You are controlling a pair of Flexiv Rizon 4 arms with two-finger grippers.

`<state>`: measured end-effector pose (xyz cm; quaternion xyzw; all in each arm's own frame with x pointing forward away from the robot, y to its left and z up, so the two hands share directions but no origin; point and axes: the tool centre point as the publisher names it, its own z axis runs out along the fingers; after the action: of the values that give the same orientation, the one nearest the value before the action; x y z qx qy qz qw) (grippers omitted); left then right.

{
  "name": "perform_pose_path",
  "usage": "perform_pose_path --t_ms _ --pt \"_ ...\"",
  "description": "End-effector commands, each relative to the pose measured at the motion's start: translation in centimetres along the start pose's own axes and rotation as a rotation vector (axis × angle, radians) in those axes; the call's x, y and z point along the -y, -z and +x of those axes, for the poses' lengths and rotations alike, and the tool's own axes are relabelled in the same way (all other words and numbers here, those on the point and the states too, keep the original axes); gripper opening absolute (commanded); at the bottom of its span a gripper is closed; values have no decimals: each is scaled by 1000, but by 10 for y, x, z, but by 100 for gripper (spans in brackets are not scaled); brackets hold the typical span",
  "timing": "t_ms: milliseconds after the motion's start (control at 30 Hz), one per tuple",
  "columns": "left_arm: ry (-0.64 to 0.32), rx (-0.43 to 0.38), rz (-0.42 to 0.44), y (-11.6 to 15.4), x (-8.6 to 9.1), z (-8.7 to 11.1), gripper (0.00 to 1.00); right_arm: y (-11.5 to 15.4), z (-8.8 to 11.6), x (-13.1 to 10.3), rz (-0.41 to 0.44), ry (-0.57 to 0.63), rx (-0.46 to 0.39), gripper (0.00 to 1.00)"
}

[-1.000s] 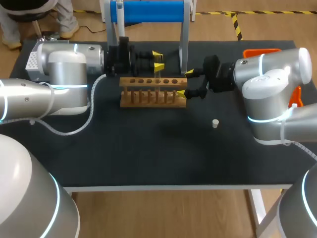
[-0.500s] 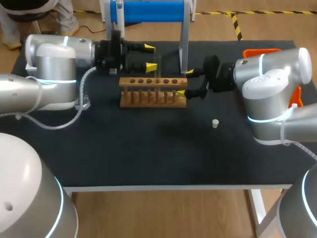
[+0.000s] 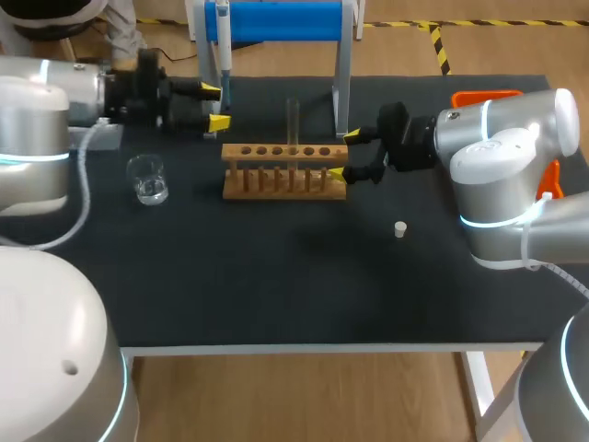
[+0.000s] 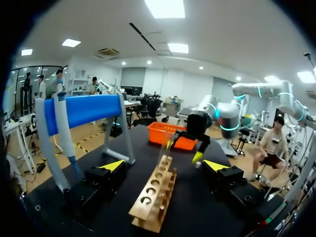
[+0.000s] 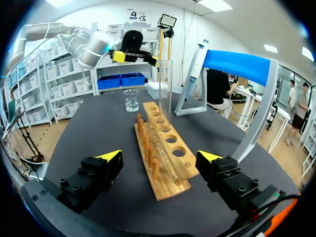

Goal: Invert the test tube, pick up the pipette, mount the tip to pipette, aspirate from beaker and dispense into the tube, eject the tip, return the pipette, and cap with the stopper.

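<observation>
tube [image 3: 293,120] upright in rack [image 3: 276,180] — mouth up for filling | left hand [image 3: 215,106] spread, empty, pipette [image 3: 222,46] near, likely next | right hand [image 3: 345,155] spread astride rack end — still, just waiting

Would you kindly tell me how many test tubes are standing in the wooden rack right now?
1: a clear test tube stands upright in a middle hole of the wooden rack. The other holes look empty.
</observation>
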<state>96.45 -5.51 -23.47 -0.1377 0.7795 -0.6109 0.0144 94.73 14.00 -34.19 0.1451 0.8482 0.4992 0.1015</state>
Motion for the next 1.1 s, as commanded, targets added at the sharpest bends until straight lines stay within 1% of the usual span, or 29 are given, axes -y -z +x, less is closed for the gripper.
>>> perform_pose_path --t_ms 33,733,767,867,933,1100 --pt "1 39 -6 20 4 12 100 0 0 0 1 0 0 100" --pt "1 39 -6 20 4 12 100 0 0 0 1 0 0 100" --pt "-1 28 17 23 2 12 100 0 0 0 1 0 0 100" --pt "16 67 16 39 -7 5 100 0 0 0 1 0 0 100" --pt "33 110 -2 52 -14 -1 100 0 0 0 1 0 0 100" --pt "72 222 -40 96 -35 -19 100 0 0 0 1 0 0 100"
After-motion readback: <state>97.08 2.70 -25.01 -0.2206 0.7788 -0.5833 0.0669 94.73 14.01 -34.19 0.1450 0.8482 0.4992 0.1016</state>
